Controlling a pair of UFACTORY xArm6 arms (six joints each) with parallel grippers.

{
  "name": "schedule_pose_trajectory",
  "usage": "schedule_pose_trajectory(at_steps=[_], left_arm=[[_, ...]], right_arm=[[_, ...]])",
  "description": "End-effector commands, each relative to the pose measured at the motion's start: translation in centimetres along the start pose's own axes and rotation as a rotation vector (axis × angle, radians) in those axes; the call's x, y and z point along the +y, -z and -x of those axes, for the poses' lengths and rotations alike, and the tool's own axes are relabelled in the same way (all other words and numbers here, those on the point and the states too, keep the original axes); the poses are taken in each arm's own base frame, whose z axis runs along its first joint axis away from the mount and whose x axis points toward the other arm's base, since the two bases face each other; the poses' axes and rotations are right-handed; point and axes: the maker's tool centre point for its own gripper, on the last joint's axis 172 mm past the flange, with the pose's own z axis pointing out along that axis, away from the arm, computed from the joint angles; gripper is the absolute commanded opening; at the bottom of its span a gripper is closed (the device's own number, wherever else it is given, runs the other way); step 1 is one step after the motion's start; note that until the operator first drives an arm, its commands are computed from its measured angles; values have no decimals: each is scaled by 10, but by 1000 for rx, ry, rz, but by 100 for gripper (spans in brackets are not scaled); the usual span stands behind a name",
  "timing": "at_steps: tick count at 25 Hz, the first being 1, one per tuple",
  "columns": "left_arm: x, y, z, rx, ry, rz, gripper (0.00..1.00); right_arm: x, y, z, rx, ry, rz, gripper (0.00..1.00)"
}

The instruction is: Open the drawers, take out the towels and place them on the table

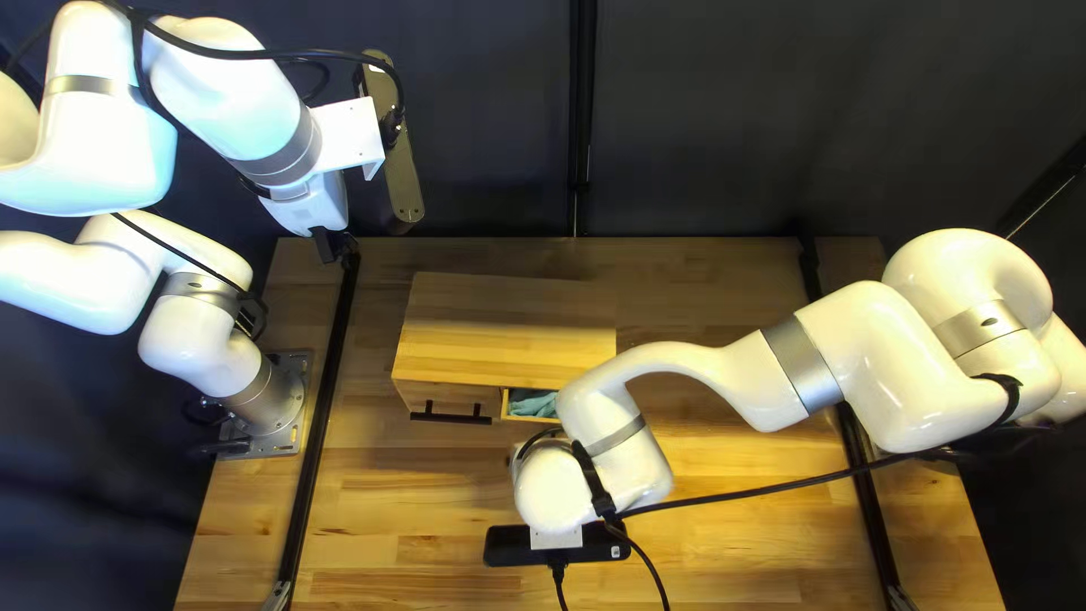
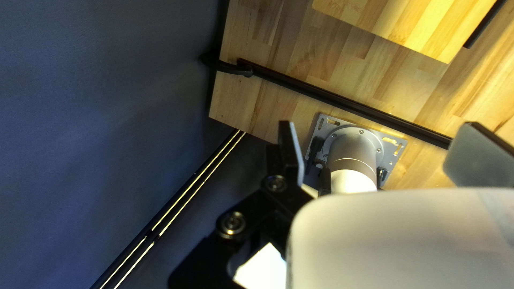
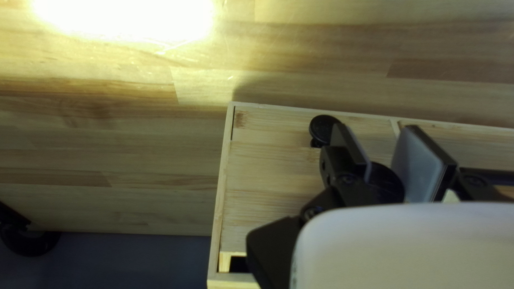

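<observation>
Item: teal towel [image 1: 533, 403], bunched in the part-open right drawer [image 3: 273, 172] of the wooden chest [image 1: 509, 331] at mid-worktop [image 1: 407, 518]; likely light, limp, grippy and unbreakable; best pinched from above at an upstanding fold and lifted clear of the drawer wall; left drawer [image 1: 441, 397] not yet pulled out; right tool [image 3: 379, 138] closed, apparently clamped on the black handle [image 3: 321, 128]; left tool [image 2: 377, 128] spread wide, empty, high above its arm's base
</observation>
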Motion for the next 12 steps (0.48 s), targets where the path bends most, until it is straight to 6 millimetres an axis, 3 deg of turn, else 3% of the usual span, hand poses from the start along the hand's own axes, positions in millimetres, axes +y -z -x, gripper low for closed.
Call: schedule_pose_trajectory(at_steps=[1,12], left_arm=[[0,0,0,0,0,0,100],[0,0,0,0,0,0,100]], right_arm=[[4,-2,-7,9,9,2,0],[13,11,-18,10,23,7,0]])
